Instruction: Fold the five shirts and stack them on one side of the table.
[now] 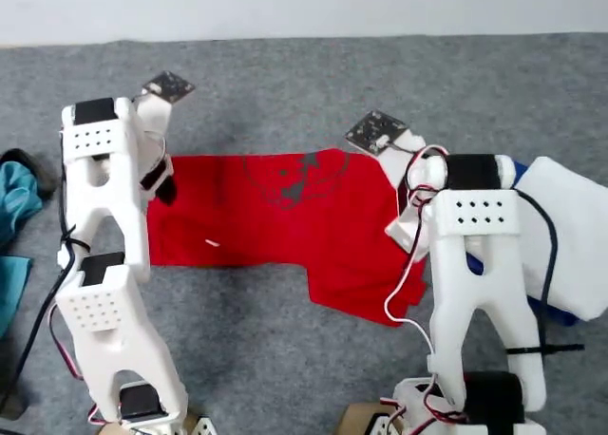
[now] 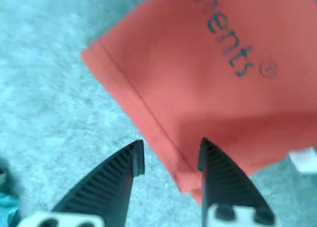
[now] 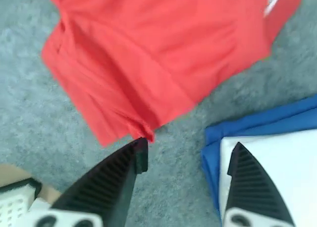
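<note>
Red shirt [image 1: 275, 221] lies flat mid-table, partly folded. Left gripper [image 2: 171, 160] gapes astride its hem corner, gripping nothing. Right gripper [image 3: 190, 160] is wide open and empty, with the shirt's edge beside one finger. White-on-blue stack [image 1: 570, 236] sits at the shirt's 3 o'clock

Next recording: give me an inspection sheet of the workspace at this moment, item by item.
Surface: grey felt-like table cover, no spills seen.
Job's things: red shirt at centre, partly folded, one sleeve sticking out; white shirt folded on a blue shirt at one side; teal shirt bunched at the opposite edge.
Clutter: dark item beside the teal shirt, cannot tell what it is.
Grippers: left gripper open over the red shirt's hemmed corner; right gripper open over bare cover between the red and blue shirts.
Cables: red and white wires loop loosely over the red shirt's edge.
Surroundings: white wall behind.
</note>
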Robot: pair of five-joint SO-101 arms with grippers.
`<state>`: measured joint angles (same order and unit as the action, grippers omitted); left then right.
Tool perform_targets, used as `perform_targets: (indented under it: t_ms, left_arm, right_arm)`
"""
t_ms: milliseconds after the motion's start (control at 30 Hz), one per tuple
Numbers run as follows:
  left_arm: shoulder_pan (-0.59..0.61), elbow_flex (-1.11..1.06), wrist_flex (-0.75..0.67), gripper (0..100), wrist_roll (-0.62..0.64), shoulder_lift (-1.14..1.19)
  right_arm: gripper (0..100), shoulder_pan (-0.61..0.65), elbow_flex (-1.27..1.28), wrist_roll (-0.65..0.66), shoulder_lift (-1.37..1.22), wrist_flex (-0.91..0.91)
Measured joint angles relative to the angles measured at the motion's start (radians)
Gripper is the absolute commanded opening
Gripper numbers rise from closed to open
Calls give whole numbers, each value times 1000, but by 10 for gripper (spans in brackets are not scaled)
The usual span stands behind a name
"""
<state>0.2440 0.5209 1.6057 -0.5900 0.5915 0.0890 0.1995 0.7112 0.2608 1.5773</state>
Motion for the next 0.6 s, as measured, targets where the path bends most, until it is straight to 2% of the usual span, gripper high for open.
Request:
perform_targets:
  t_ms: [167, 267, 433, 600]
  left_arm:
    - [-5, 63, -17, 69, 94, 0]
    - [-38, 66, -20, 6, 144, 0]
    - [-112, 28, -91, 6, 226, 37]
    - [-103, 31, -147, 6, 302, 181]
  right_arm:
    - [265, -2, 0, 0, -84, -92]
    - [211, -2, 0, 0, -141, -186]
    - [110, -2, 0, -2, -229, -397]
    - [102, -2, 0, -2, -330, -647]
